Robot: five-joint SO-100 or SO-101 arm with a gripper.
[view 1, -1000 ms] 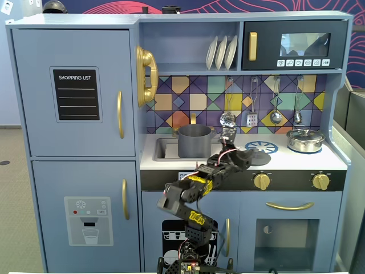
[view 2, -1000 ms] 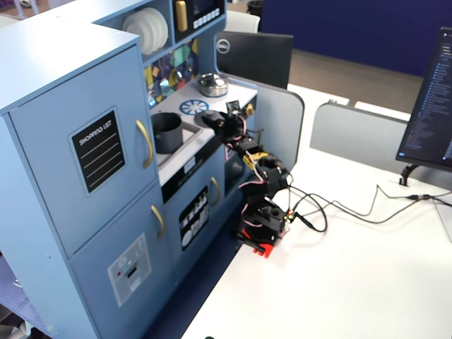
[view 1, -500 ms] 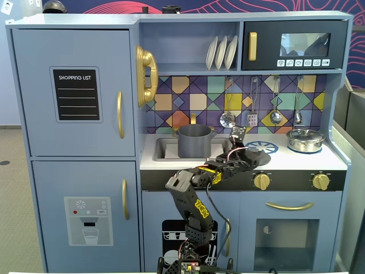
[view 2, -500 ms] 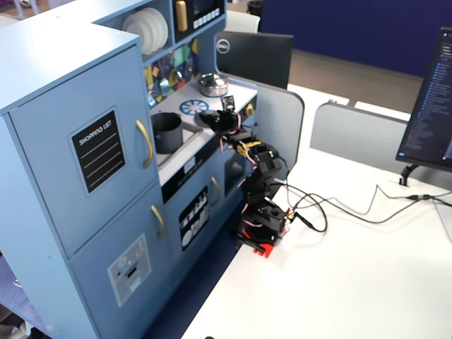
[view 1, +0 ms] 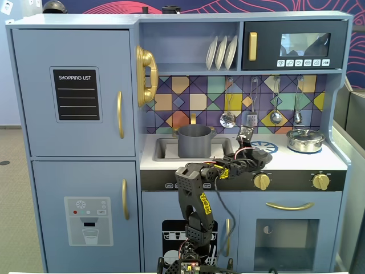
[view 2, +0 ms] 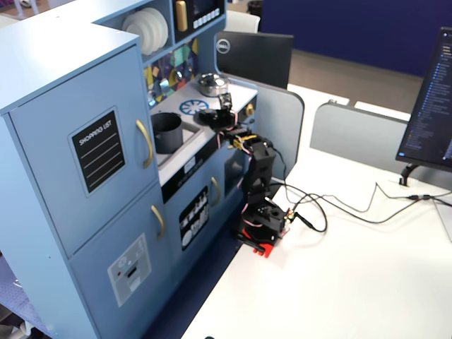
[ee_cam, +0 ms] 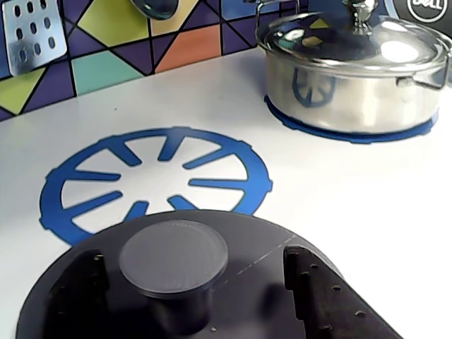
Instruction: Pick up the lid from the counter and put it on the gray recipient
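The lid is a dark-gray disc with a round centre knob. It lies low in the wrist view, at the near edge of the blue burner mark. My gripper is open and straddles the knob, one finger on each side with a gap to it. In a fixed view the gripper sits over the lid on the counter. The gray recipient stands open in the sink to the left; it also shows in the other fixed view.
A shiny silver pot with its own lid stands on the right burner, also seen in a fixed view. Utensils hang on the tiled back wall. The white counter has gold knobs at its front.
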